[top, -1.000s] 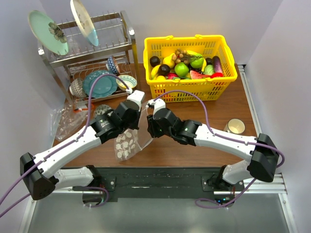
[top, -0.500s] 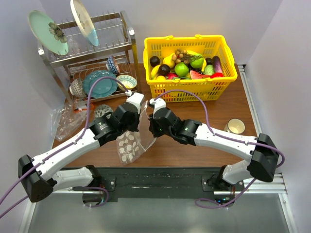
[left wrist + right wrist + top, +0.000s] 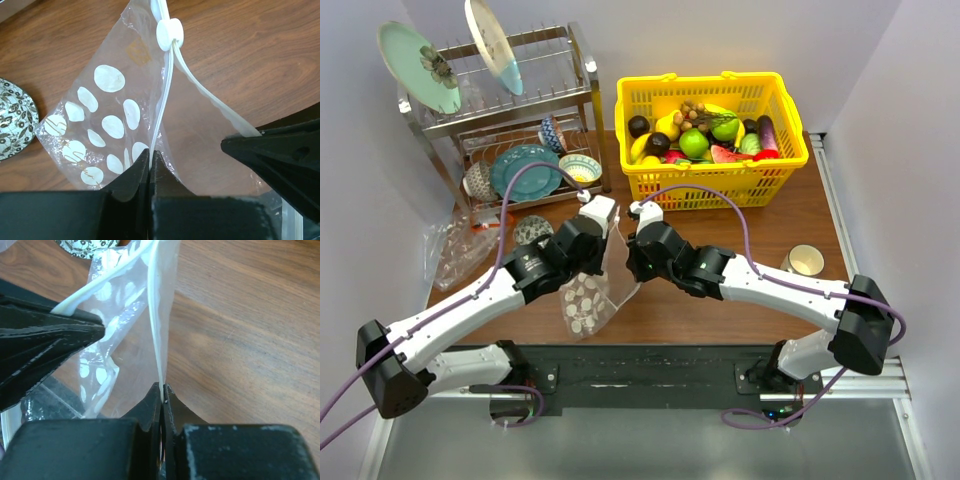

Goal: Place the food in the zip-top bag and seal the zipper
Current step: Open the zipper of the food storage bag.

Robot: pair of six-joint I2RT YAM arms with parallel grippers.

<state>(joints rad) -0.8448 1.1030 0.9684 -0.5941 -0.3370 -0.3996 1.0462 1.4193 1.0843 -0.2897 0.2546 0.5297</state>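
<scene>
Left gripper (image 3: 150, 156): fingers pressed together, pinching one lip of the zip-top bag (image 3: 114, 125) right on the zipper (image 3: 166, 85) strip. Right gripper (image 3: 162, 387): also pressed shut, pinching the opposite lip. The two lips are pulled apart, so the mouth gapes between the grippers. They converge at the white slider (image 3: 170, 33), at the end of the track away from both grippers.

The bag is clear with white oval dots and hangs between the two arms over the worktop (image 3: 670, 312), near centre and close to the near edge; can't tell if its lower end touches the wood. Nothing visible inside it.

The food (image 3: 694, 143) is in the yellow basket (image 3: 720, 190) at the back right of the worktop, well apart from the bag: green balls and a tan-brown cluster (image 3: 692, 110) on top of the pile.

Patterned bowl (image 3: 12, 120) sits on the worktop just left of the bag. Crumpled clear plastic (image 3: 450, 255) lies at far left, with the dish rack (image 3: 510, 125) behind it. White cup (image 3: 805, 261) is on the right.
</scene>
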